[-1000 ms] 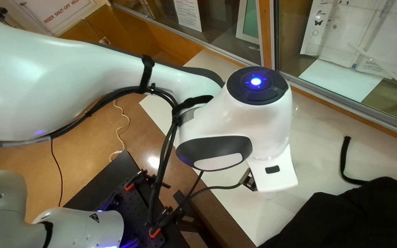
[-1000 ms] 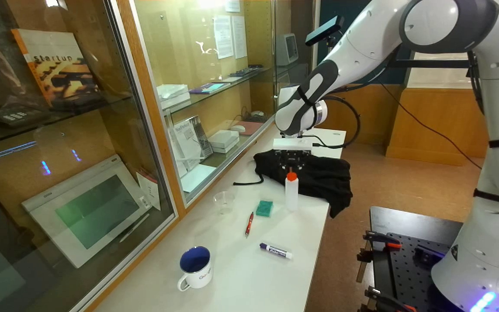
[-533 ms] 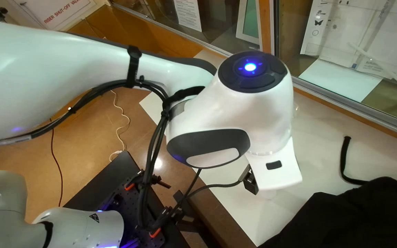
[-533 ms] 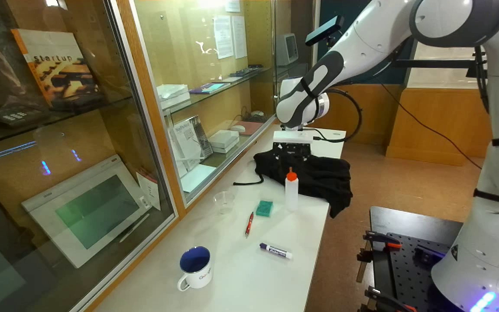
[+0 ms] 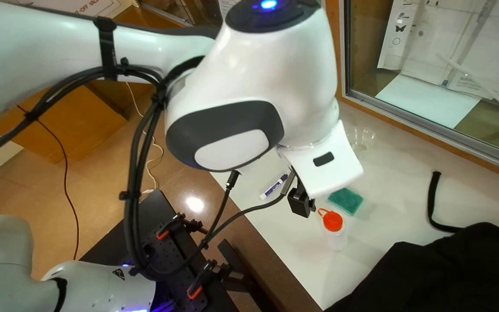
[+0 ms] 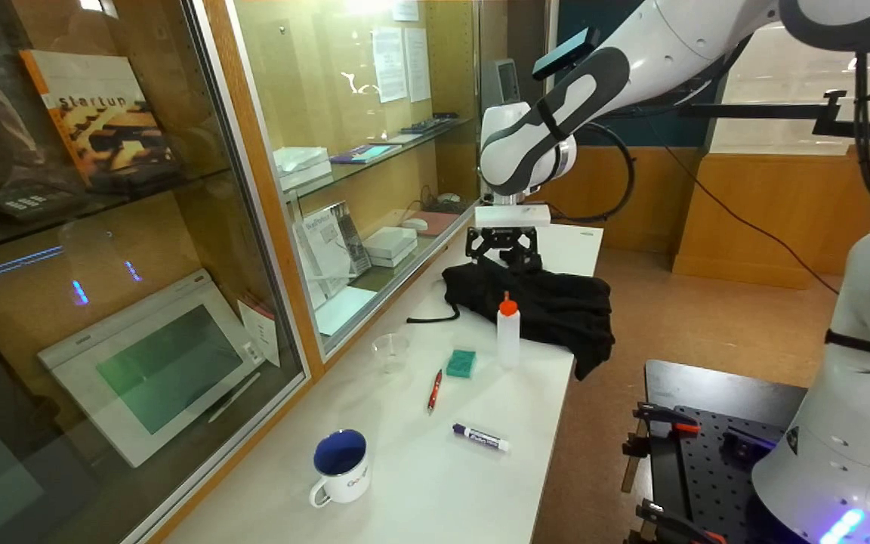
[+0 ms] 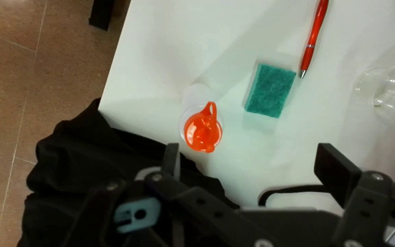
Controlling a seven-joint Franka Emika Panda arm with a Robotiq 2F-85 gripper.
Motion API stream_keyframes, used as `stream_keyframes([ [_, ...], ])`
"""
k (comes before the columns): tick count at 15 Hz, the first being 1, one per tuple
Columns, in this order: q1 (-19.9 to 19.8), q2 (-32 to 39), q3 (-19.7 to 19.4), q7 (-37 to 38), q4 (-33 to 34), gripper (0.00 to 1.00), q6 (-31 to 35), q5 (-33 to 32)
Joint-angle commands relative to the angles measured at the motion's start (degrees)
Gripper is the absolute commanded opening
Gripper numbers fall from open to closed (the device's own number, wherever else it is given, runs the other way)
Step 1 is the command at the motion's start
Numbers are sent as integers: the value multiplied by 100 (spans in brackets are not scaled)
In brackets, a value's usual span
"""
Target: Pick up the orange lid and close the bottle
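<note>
My gripper (image 7: 247,156) is spread wide, empty. The orange lid (image 7: 203,131) sits on the bottle (image 6: 508,340); in the wrist view it's up past the gap, nearer that view's left finger (image 7: 171,157). I should slide that way.

Room between bottle (image 6: 508,340) and sponge (image 7: 270,91) — black cloth (image 7: 77,164) bunched on bottle's other side.

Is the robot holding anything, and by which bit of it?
Nothing is held: the end effector is open, and the orange lid sits on the bottle.
</note>
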Motion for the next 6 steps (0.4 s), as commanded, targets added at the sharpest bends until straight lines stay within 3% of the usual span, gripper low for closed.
stream_keyframes([
  [1, 115, -394, 146, -2, -207, 100, -161, -273],
  [6, 205, -496, 337, 20, -252, 100, -137, -445],
])
